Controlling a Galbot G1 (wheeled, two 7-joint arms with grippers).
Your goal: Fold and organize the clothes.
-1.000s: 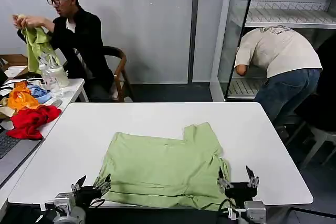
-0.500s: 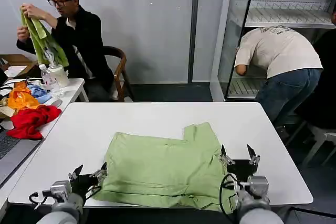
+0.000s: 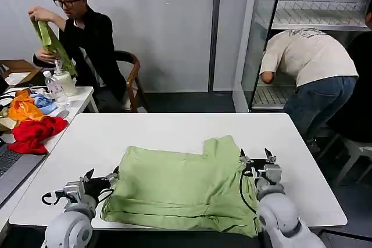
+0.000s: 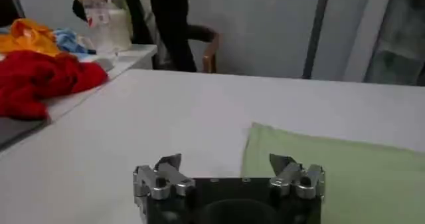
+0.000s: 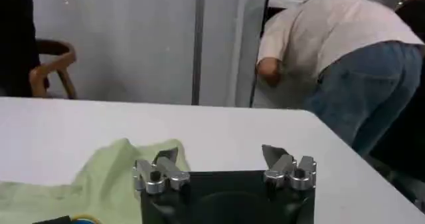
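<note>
White worktop (image 3: 174,129) carries one light yellow-green shirt (image 3: 180,187), spread mostly flat near the front edge, one sleeve poking toward the far side, near hem bunched and doubled along the robot's side. A second shirt of the same colour (image 3: 52,42) is in a seated person's hands at the side table, well apart from the robot. Left claw (image 3: 99,183) sits low at the shirt's left edge, fingers spread, nothing in them; left wrist view puts the cloth edge just beside one fingertip (image 4: 282,162). Right claw (image 3: 256,161) is at the right edge by the sleeve, also spread and empty; right wrist view shows cloth under one finger (image 5: 163,159), bare worktop under the other. Looks like pre-grasp for a fold: both claws lined up on opposite sides, no pinch made yet. Next move likely needs each claw to drop onto the fabric edge, clamp the top layer only, then lift together and carry across. Risk: catching the doubled hem and dragging the whole shirt.
</note>
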